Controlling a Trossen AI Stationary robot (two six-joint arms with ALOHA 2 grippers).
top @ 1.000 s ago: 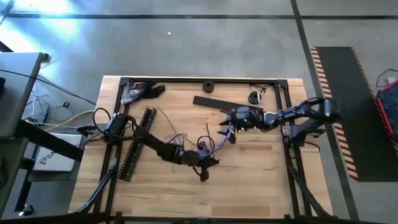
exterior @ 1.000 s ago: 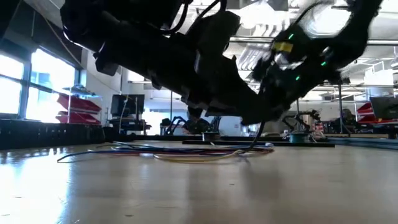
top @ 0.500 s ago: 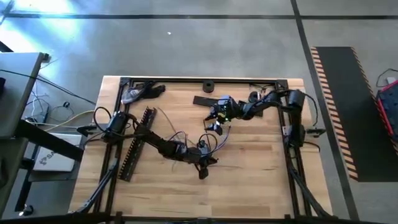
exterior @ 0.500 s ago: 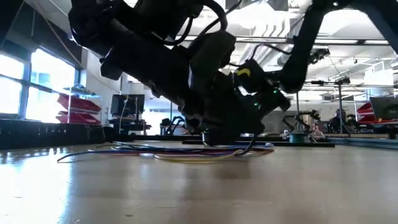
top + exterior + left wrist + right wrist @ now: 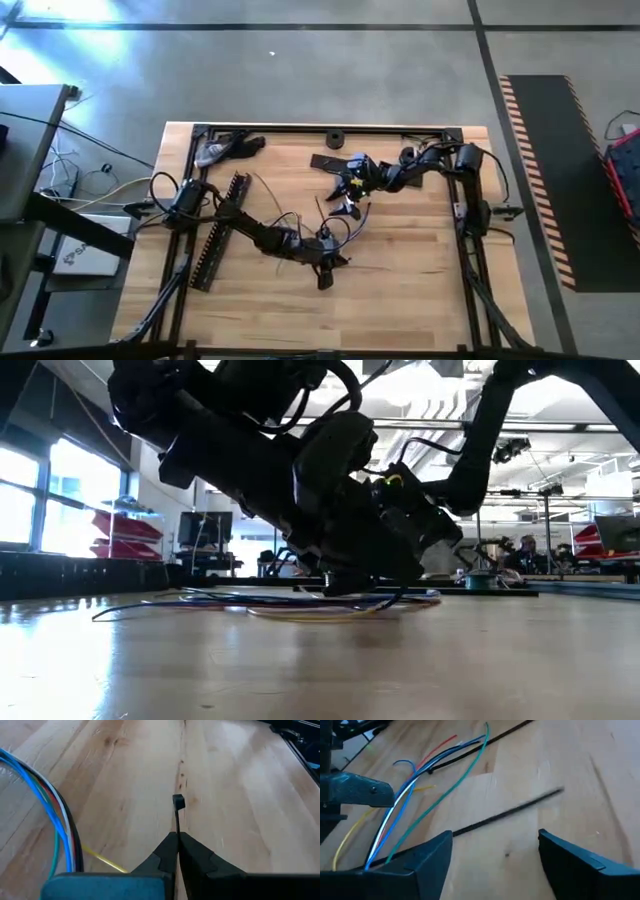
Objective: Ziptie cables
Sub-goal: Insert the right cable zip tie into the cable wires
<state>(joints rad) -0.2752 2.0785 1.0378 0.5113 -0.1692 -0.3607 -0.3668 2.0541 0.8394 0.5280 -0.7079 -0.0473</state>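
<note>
Thin, limp cables (image 5: 415, 785) should be bunched mid-frame; left end effector (image 5: 176, 837) pinches a ziptie (image 5: 177, 815), right end effector (image 5: 492, 852) is spread.

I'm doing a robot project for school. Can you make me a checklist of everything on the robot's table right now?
Surface: pale wooden table with a black frame around its edge.
Job's things: the cables, thin blue, green, red, white and yellow wires, lie loose mid-table; a zip tie is pinched in the left gripper.
Clutter: black slotted strips by the left arm; another thin black zip tie lies flat on the wood.
Grippers: left gripper shut on the zip tie, low over the table; right gripper open, above the wires and the loose tie.
Cables: thick cords run along both arms.
Surroundings: grey floor, a striped mat to the right, a workshop with windows behind.
</note>
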